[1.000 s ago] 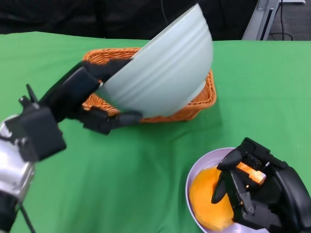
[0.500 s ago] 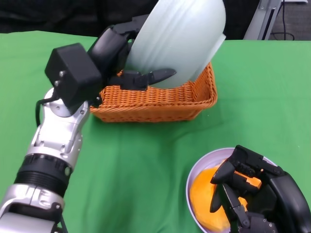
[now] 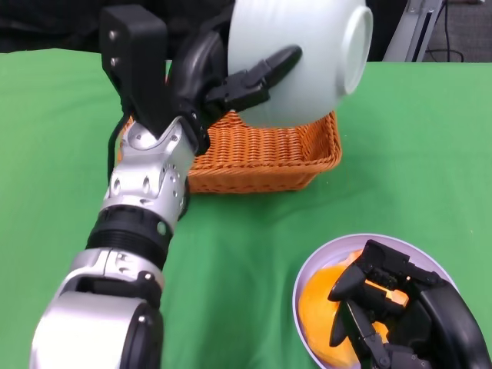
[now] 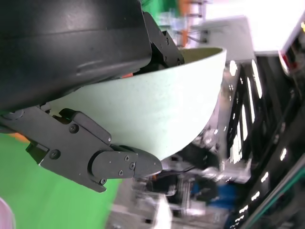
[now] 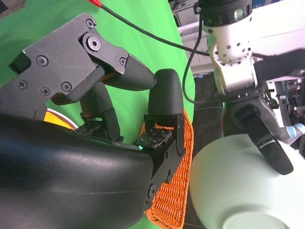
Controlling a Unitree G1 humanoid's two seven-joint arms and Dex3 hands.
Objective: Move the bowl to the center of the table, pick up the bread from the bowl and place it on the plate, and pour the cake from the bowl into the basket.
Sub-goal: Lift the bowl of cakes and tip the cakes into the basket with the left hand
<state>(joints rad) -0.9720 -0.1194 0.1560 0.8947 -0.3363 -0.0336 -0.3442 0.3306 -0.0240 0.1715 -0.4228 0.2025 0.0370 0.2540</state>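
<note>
Tipped further since a second ago, the bowl (image 3: 300, 61) now hangs over the basket (image 3: 261, 157), its foot ring turned to the right, its mouth facing left. Its inside is hidden, so whether the cake has dropped cannot be told. Left hand (image 3: 231, 84) grips the bowl's wall, forearm raised steeply beside the basket. Right hand (image 3: 400, 315), well apart from the basket, is shut over the bread (image 3: 323, 311) on the plate (image 3: 338, 250).

No writing, label, brand or number can be read in any view; the surfaces shown carry no legible marks. Blurred background shapes yield nothing readable.
</note>
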